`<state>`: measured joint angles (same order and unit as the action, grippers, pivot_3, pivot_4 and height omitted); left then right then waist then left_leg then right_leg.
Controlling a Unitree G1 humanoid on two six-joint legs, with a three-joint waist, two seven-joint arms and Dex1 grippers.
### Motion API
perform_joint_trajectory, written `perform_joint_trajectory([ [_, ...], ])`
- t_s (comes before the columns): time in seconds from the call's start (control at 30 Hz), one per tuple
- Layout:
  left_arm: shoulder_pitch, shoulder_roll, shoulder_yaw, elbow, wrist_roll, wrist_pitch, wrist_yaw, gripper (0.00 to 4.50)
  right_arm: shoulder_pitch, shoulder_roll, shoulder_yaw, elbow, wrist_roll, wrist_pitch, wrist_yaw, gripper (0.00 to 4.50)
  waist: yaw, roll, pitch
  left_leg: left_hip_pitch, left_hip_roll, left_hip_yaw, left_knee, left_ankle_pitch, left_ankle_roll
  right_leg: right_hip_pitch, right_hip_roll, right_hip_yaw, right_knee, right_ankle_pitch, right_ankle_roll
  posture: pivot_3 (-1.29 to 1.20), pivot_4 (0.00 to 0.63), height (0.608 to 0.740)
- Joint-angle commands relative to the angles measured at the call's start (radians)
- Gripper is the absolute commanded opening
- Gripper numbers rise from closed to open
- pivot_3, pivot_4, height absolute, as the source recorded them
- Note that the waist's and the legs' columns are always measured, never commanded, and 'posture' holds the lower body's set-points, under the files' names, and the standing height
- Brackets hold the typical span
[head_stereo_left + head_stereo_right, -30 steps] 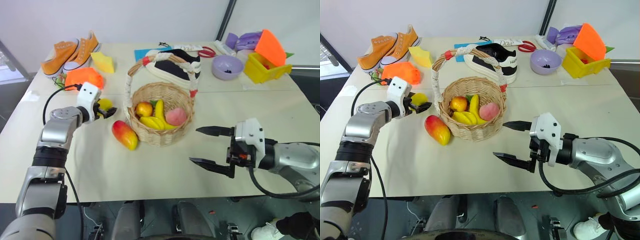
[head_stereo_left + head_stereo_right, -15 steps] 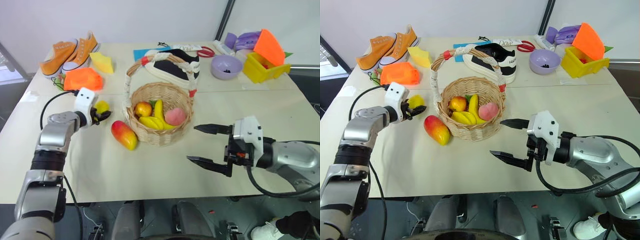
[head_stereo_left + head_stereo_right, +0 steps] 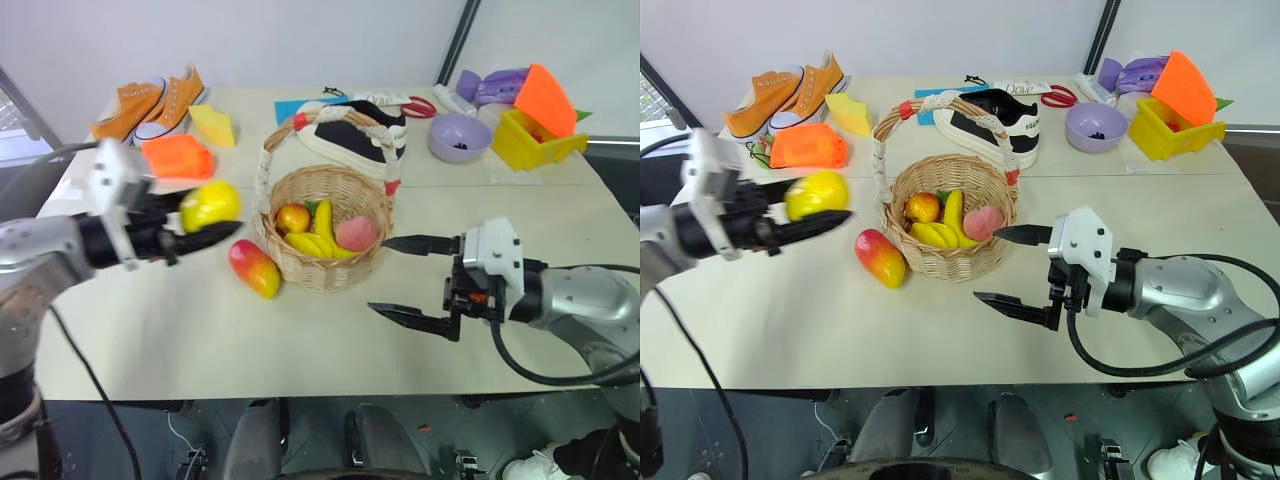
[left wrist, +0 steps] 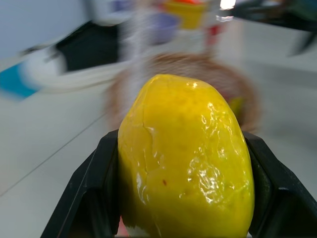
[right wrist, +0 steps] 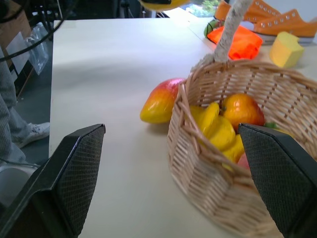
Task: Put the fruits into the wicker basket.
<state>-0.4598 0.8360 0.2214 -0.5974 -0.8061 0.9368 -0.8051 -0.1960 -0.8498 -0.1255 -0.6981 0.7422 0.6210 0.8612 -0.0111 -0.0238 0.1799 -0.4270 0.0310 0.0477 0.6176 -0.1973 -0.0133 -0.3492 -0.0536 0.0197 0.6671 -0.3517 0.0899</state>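
Observation:
My left gripper (image 3: 205, 222) is shut on the yellow lemon (image 3: 209, 205), held in the air to the left of the wicker basket (image 3: 322, 230); up close the lemon (image 4: 185, 153) sits between the two black fingers. The red-and-yellow mango (image 3: 253, 268) lies on the table against the basket's left side. Several fruits sit inside the basket. To the right of the basket my right gripper (image 3: 408, 278) hangs open with nothing in it, pointing at the basket (image 5: 233, 148) and the mango (image 5: 159, 101).
Orange sneakers (image 3: 150, 100), an orange cloth bundle (image 3: 177, 157) and a yellow wedge block (image 3: 216, 125) lie at the back left. A black-and-white shoe (image 3: 352, 135) sits behind the basket. A purple bowl (image 3: 458, 135) and a yellow bin (image 3: 535, 140) stand at the back right.
My left gripper closed on the lemon and lifted it off the table, up and back toward me. The right gripper stayed in place. The camera shifted slightly.

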Motion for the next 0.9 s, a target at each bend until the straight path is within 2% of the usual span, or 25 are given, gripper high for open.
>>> perform_joint_trajectory([
  [0.03,-0.090,-0.028,-0.126,-0.055,0.021,0.019,0.065,2.46,-0.021,0.000,-0.003,0.006,-0.009,-0.023,0.007,4.50,-0.002,0.000,0.000,0.000,0.000,0.000,0.000,0.000,0.000,0.000,0.000,0.000,0.000,0.000,0.000,0.00,0.150,0.733],
  [0.1,-0.204,-0.084,-0.296,0.009,0.176,-0.013,0.147,2.46,-0.027,0.004,0.002,0.006,-0.014,-0.026,0.005,4.50,0.000,0.000,0.000,-0.001,0.001,0.000,0.000,0.000,0.000,-0.002,0.003,0.001,0.000,0.000,0.000,0.00,0.150,0.733],
  [0.17,-0.254,-0.102,-0.383,0.049,0.268,-0.043,0.175,2.46,-0.030,0.007,0.005,0.006,-0.018,-0.027,0.003,4.50,0.001,0.000,0.000,-0.001,0.001,-0.001,0.000,0.000,0.000,-0.001,0.006,0.001,0.000,0.000,0.001,0.00,0.150,0.733],
  [0.27,-0.303,-0.184,-0.464,0.176,0.372,-0.064,0.247,2.46,-0.008,0.009,-0.007,-0.013,-0.023,-0.027,-0.017,4.50,-0.001,0.000,0.000,-0.001,0.001,0.000,-0.001,0.000,0.000,-0.002,0.007,0.002,0.000,0.000,0.001,0.00,0.150,0.733],
  [0.33,-0.300,-0.211,-0.473,0.189,0.383,-0.079,0.234,3.50,0.006,0.009,-0.014,-0.025,-0.021,-0.025,-0.030,4.50,-0.003,0.000,0.000,-0.002,0.001,0.000,-0.001,0.000,0.000,-0.003,0.007,0.003,0.000,0.000,0.001,0.00,0.150,0.733],
  [0.4,-0.280,-0.210,-0.466,0.172,0.378,-0.098,0.197,4.33,0.019,0.007,-0.019,-0.035,-0.018,-0.024,-0.041,4.50,-0.003,0.000,0.000,-0.003,0.002,0.000,-0.001,0.000,0.000,-0.006,0.007,0.003,0.001,0.000,0.001,0.00,0.150,0.733],
  [0.43,-0.264,-0.203,-0.451,0.157,0.363,-0.109,0.171,4.46,0.025,0.006,-0.022,-0.039,-0.016,-0.023,-0.045,4.50,-0.003,0.000,0.000,-0.004,0.002,0.000,-0.001,0.001,-0.001,-0.007,0.007,0.003,0.002,0.000,0.001,0.00,0.150,0.733],
  [0.63,-0.144,-0.120,-0.259,0.079,0.232,-0.119,0.046,4.46,0.042,0.001,-0.032,-0.044,-0.011,-0.025,-0.048,4.50,-0.005,0.000,0.000,-0.004,0.002,0.000,-0.001,0.001,-0.002,-0.007,0.006,0.002,0.002,0.000,0.001,0.00,0.150,0.733],
  [0.9,0.183,0.109,0.061,-0.046,0.018,0.002,-0.101,4.46,0.012,0.002,-0.004,-0.003,-0.021,-0.038,-0.012,4.50,-0.004,0.000,0.000,-0.003,0.002,0.000,-0.001,0.002,-0.002,-0.006,0.005,0.001,0.002,0.000,0.001,0.00,0.150,0.733],
])
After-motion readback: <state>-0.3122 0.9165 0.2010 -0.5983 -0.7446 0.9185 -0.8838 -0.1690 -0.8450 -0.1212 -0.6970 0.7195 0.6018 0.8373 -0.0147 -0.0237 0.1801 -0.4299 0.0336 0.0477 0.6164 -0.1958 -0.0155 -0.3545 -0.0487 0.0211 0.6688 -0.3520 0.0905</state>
